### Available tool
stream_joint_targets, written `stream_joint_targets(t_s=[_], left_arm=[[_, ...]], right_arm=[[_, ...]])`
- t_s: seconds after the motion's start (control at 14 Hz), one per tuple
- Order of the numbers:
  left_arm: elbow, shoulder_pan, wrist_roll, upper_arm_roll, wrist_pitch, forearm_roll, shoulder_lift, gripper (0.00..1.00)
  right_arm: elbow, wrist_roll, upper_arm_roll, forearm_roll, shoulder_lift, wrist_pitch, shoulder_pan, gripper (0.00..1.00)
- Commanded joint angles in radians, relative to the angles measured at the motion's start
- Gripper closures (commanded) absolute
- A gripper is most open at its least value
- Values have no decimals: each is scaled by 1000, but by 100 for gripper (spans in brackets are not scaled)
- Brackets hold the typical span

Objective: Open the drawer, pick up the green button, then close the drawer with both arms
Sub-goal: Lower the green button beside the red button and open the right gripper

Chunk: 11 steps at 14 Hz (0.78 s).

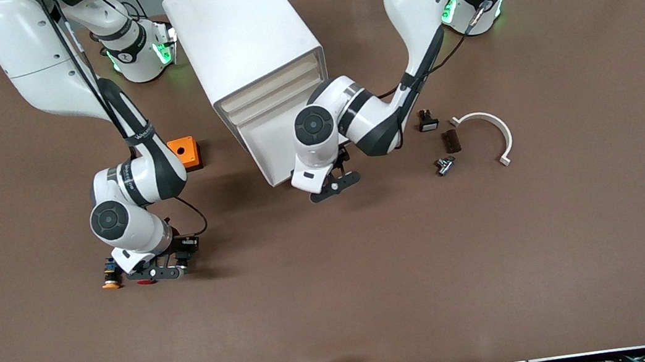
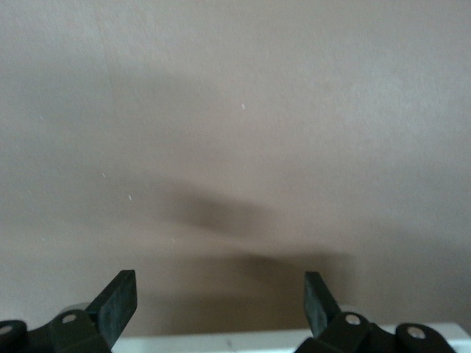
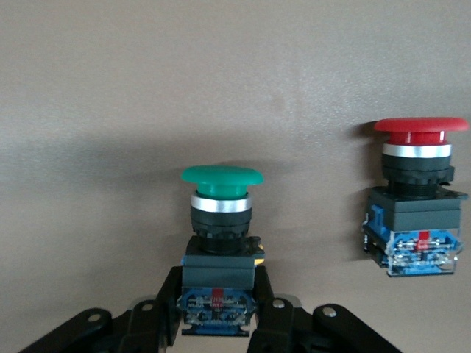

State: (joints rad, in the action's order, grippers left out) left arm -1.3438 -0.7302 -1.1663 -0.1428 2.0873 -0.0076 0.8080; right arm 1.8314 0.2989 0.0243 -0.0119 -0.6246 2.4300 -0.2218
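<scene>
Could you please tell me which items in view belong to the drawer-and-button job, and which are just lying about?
Belongs to the job:
- cabinet drawer
- green button, held by the shut right gripper
- left gripper, open, in front of the cabinet

Just lying about:
- red button
- yellow-orange button
- orange box
- white curved bracket
- small dark parts

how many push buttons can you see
3. The green button sits in the right tool; the red button lies beside it; the yellow-orange button lies just toward the right arm's table end. More may be hidden in the cabinet.
</scene>
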Motion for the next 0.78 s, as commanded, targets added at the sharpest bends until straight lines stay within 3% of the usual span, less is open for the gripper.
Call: stream_joint_targets(t_s=[0.0,0.07,0.14,0.21,0.28,0.71], left_arm=[[6,-35,-30,9,8,12,2,0],[6,-43,-45,9,8,11,0,0],[6,-46,-53,6,8,9,-1,0],[6,-47,-58,2,8,3,-4,0],[6,-55,-65,0,8,-9,-7,0],[3,-87,-101,0,2,-166,-10,0]], right_arm=[[6,-14,-20,20,0,7,27,98],[6,-14,-20,20,0,6,30,95],[5,-12,-20,18,0,-2,36,80],[3,-12,-20,18,0,0,41,44],[3,-11,-20,18,0,1,41,0],[-18,-23,-18,18,19,-6,39,0]])
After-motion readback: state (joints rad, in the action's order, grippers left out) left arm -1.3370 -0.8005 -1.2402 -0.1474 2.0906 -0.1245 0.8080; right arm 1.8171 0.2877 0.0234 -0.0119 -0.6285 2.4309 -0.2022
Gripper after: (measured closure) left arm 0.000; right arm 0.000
